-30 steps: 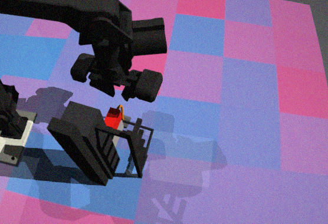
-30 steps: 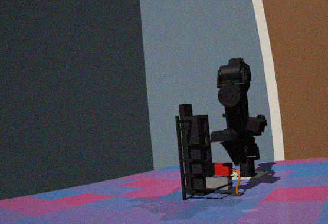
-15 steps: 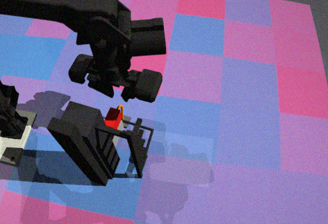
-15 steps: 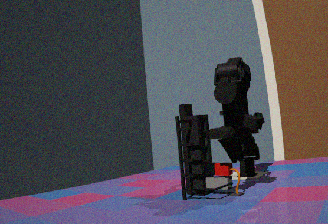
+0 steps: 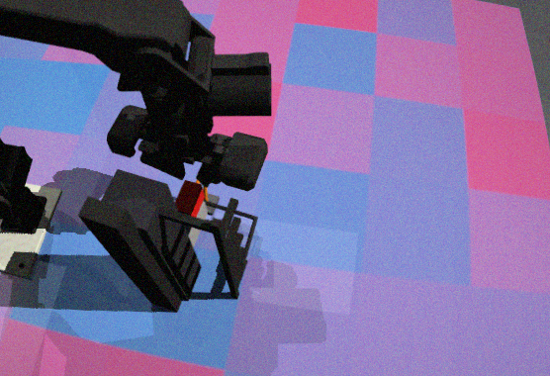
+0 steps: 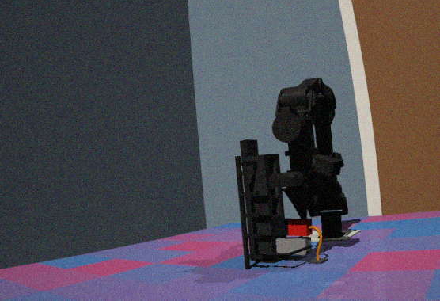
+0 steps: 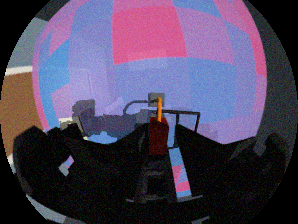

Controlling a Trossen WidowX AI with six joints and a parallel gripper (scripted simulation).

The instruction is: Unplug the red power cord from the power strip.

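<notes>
"Reaching in from the left edge of the top view, the arm (image 5: pixel 99 22) (image 6: pixel 324 136) bends down at the wrist," the first observer notes. "In the exterior view its upper joints stand high, the hand below them, fingers aimed at the patterned surface (image 5: pixel 420 185) (image 6: pixel 380 259) (image 7: pixel 150 35)."

"And the jaws?" asks the second.

"Partly open, nothing gripped. The gripper (image 5: pixel 193 179) (image 6: pixel 304 216) (image 7: pixel 162 127) hangs with its tips close over the red plug (image 5: pixel 189 199) (image 6: pixel 299 228) (image 7: pixel 158 137). Contact with the plug: cannot tell."

"Where is the plug?"

"Above a pale grey block (image 5: pixel 192 235) (image 6: pixel 293 246), beside a black slatted rack (image 5: pixel 134 254) (image 6: pixel 243 215) (image 7: pixel 198 122). Whether its prongs are seated is hidden."

The second checks the wrist view. "Plug centred low, between the dark fingers; a strip of coloured surface shows just to its right."

"The orange cord (image 5: pixel 206 192) (image 6: pixel 320 243) (image 7: pixel 160 107) leaves the plug's end," the first adds, "and in the exterior view curves down to a small grey plate (image 5: pixel 213 201) (image 6: pixel 317 260) (image 7: pixel 153 96) on the surface."
</notes>
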